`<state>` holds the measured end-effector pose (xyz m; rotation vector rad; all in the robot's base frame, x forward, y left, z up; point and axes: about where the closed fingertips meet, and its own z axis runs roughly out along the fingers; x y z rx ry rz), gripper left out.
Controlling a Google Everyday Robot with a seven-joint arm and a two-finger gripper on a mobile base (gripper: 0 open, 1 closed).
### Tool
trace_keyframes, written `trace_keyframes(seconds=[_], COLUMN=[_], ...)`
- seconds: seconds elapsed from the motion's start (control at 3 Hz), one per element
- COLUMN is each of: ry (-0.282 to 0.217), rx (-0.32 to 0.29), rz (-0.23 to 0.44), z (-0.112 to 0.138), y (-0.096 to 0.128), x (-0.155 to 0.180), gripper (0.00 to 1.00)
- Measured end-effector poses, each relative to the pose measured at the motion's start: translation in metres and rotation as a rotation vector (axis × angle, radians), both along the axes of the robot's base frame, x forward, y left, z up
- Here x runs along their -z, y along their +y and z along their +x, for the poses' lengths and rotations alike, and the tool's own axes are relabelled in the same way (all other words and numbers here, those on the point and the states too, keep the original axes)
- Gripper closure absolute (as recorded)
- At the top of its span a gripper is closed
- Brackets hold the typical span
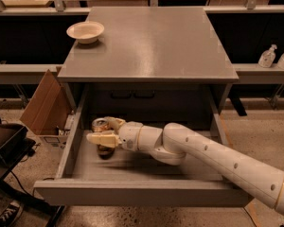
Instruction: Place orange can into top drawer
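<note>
The orange can [101, 125] stands upright in the left part of the open top drawer [142, 193], its silver top showing and its base on the drawer floor. My gripper [103, 131] reaches in from the right, inside the drawer. Its two cream fingers [98, 138] lie on either side of the can and are opening to let it go. The white arm runs from the lower right corner across the drawer's front right.
A cream round bowl [85, 31] sits on the cabinet top at the back left. An open cardboard box [45, 103] stands on the floor left of the drawer, with a black object [4, 143] beside it. Clear bottles [267, 56] stand on a shelf at the right.
</note>
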<state>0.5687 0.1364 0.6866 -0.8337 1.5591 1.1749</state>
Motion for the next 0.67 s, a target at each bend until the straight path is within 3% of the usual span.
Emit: trace_keyframes(seconds=[0.67], ry=[0.0], rx=[-0.002], rz=[0.0], z=[-0.0004], y=[0.001], x=[-0.0003], gripper=[0.0])
